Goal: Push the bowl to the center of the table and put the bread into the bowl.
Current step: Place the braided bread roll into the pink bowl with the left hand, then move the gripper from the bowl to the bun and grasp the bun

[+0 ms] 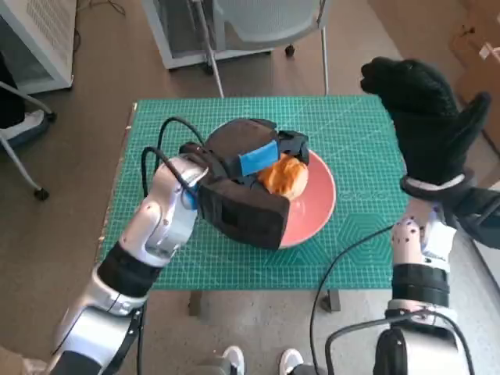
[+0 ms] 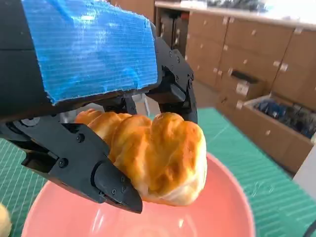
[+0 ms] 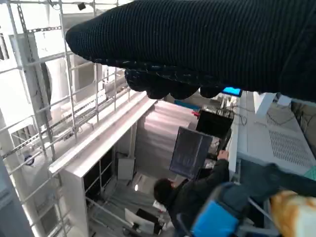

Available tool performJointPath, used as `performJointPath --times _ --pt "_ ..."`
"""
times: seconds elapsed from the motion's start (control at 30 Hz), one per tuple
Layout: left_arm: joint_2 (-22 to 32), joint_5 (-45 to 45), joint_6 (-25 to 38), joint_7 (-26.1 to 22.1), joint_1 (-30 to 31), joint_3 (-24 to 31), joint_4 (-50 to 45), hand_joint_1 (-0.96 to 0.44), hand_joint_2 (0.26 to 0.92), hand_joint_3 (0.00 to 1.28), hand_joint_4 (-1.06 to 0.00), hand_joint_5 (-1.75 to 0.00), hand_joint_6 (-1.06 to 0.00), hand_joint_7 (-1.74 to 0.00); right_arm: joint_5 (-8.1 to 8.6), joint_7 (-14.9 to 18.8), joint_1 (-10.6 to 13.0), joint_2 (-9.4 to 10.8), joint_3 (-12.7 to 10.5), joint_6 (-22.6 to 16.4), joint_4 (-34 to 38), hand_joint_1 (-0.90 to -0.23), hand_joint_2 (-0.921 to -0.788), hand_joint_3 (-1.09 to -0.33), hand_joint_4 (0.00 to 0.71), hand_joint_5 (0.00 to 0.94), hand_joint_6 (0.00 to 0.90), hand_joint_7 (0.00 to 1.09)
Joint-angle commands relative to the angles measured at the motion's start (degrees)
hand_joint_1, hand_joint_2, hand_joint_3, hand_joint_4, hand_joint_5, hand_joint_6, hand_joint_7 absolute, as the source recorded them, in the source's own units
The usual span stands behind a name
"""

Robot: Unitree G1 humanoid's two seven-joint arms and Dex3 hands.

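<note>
1. One step looks done from your head view: the pink bowl [image 1: 316,205] sits near the middle of the green mat [image 1: 359,133], so the push seems finished. Your left hand [image 1: 248,168] hangs over the bowl with the bread [image 1: 286,177] in its fingers, the roll above the bowl's inner part. Your right hand [image 1: 426,117] is raised off to the right side of the table, fingers spread, holding nothing.

2. In your left wrist view, the blue-taped left hand [image 2: 94,98] has its black fingers [image 2: 106,180] closed round the bread [image 2: 158,155]. The roll is pinched from both sides and hangs above the pink bowl [image 2: 217,217], whose floor shows bare beneath it. You cannot tell from this angle whether the bread touches the bowl; it looks to be just clear of it.

3. In your right wrist view, the right hand [image 3: 207,44] is a dark band holding nothing, pointed away from the table; a person [image 3: 192,195] sits at a screen beyond. The bread [image 3: 296,212] shows at one corner.

4. What is left, by my judgement: release the bread into the bowl and withdraw your left hand.
</note>
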Motion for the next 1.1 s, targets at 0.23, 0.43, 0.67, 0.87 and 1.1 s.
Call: performJointPath --times 0.23,0.43,0.67,0.87,1.1 --pt "-2.1 -1.1 3.6 -3.8 -1.7 -0.1 3.2 -0.03 0.906 0.09 -0.56 -0.85 -0.46 -0.84 -1.61 -2.1 2.0 -0.4 0.8 0.1 -0.7 -0.643 -0.921 -0.734 0.341 0.000 0.440 0.00" --pt "-2.0 -3.2 7.8 -8.5 -0.3 0.9 0.8 -0.14 0.829 0.01 -0.14 -0.10 -0.28 -0.18 -1.82 -2.6 2.0 -0.4 1.1 0.0 -0.9 -0.643 -0.921 -0.734 0.340 0.000 0.439 0.00" --pt "-0.6 -4.3 4.3 -8.0 0.8 1.0 -0.1 -0.33 0.786 0.00 -0.01 -0.01 -0.22 -0.06 -2.05 -2.7 1.6 -0.2 1.3 -0.3 -0.2 -0.645 -0.921 -0.736 0.339 0.000 0.438 0.00" --pt "0.5 -3.8 3.8 -7.3 1.5 1.5 -2.4 -0.44 0.788 0.00 0.00 0.00 -0.21 -0.04 -1.91 -2.4 1.4 -0.1 1.5 -0.3 0.4 -0.647 -0.921 -0.737 0.340 0.000 0.442 0.00" --pt "2.1 -5.3 5.2 -8.2 3.2 3.8 -8.0 -0.49 0.792 0.00 0.00 0.00 -0.20 -0.03 -1.53 -2.0 1.2 -0.2 1.5 -0.1 0.8 -0.646 -0.921 -0.738 0.341 0.001 0.449 0.01"
